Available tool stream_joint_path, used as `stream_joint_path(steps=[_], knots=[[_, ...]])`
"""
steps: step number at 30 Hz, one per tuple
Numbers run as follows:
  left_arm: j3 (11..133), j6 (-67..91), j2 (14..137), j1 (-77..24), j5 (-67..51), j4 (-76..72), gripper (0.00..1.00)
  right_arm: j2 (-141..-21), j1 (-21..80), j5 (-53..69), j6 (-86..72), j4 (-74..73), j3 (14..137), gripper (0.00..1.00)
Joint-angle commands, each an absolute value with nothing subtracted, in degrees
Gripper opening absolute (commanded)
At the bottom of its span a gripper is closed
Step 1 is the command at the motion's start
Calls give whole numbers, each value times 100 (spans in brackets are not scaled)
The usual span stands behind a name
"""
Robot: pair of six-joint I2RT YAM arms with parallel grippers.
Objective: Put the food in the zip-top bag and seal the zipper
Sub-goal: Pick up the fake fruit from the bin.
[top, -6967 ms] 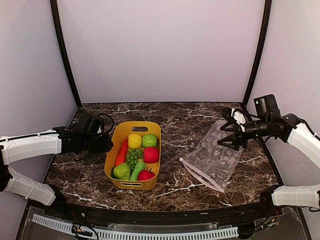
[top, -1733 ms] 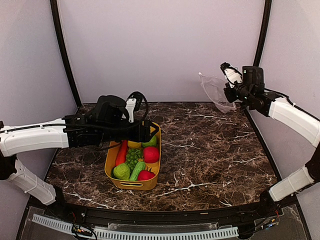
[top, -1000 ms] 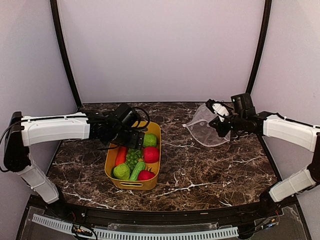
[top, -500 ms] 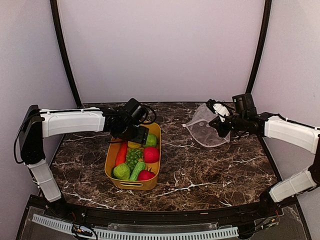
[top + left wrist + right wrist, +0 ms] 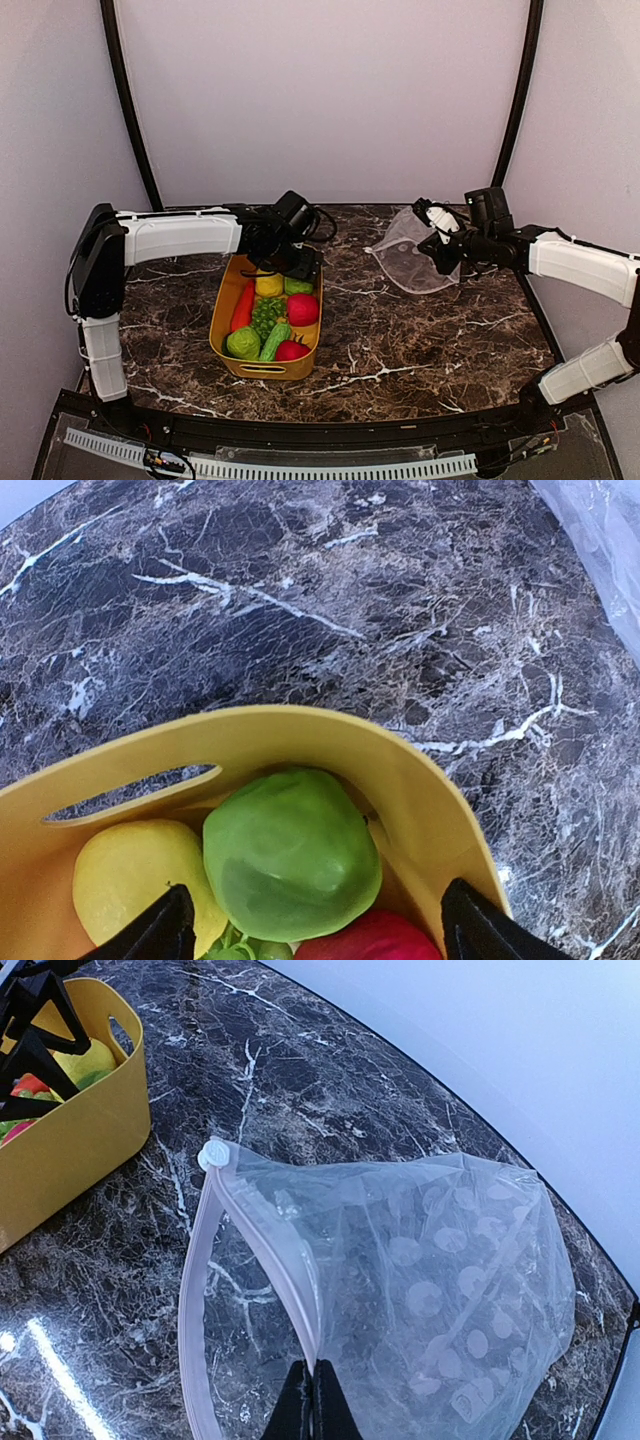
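Right wrist: right gripper (image 5: pixel 311 1388) tight on zip-top bag (image 5: pixel 450 1260) mouth.

top: high, behind, faces whole table (image 5: pixel 420 335) | wrists: close, angled down (all share yellow tub (image 5: pixel 70 1145), zip-top bag (image 5: pixel 450 1260))

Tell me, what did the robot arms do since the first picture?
The right end effector picked the zip-top bag up off the table, swung it high, then lowered it; it now pinches the pinkish zipper strip. The left end effector moved from beside the yellow tub to over its far end, jaws open, empty. The toy food and tub stayed put.
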State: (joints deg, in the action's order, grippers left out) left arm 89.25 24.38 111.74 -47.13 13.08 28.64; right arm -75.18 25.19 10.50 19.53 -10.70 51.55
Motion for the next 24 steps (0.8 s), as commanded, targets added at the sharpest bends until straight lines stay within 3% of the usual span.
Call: stream_joint_path(steps=[1,19,24], knots=[[9138,2584,11280,-4702,1375,3306,86,-7435,2531,1099,2003,-923,5089,0],[9216,2745,11887,-4554,1231,3171,77,-7459,2531,1128,2019,-923,5071,0],[9239,2762,11869,-4553,1330,3227,66,-7457,2531,1128,2032,-923,5071,0]])
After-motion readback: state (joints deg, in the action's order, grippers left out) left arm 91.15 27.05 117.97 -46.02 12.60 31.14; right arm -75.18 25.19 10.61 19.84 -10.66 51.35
